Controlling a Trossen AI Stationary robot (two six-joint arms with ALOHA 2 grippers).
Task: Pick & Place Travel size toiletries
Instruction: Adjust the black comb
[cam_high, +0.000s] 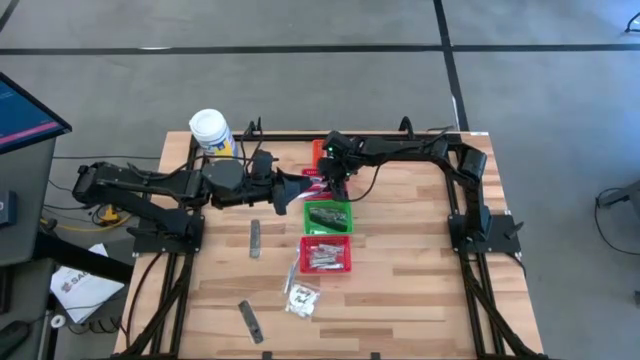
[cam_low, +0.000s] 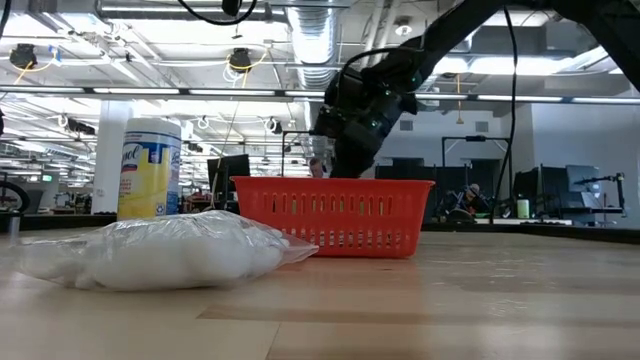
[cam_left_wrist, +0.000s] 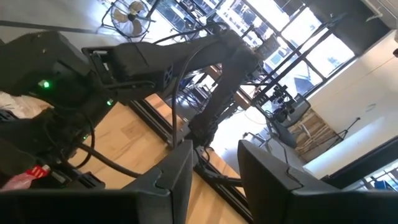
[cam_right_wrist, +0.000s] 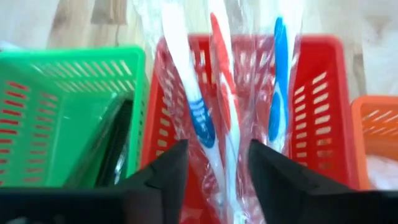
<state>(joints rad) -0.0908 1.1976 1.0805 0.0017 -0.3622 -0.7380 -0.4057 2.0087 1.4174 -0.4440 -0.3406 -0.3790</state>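
Right gripper (cam_right_wrist: 214, 171) straddles clear-wrapped red, white, blue toothbrushes (cam_right_wrist: 217, 99).

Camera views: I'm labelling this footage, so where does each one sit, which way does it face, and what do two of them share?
High view: overhead, straight down on the table; both arms show.
Low view: table height, level past a clear sachet; the right arm hangs over a red basket.
Left wrist view: past the left gripper toward the right arm.
Right wrist view: down past the right gripper on wrapped toothbrushes.
Shared: the green basket shows in high and right wrist views.
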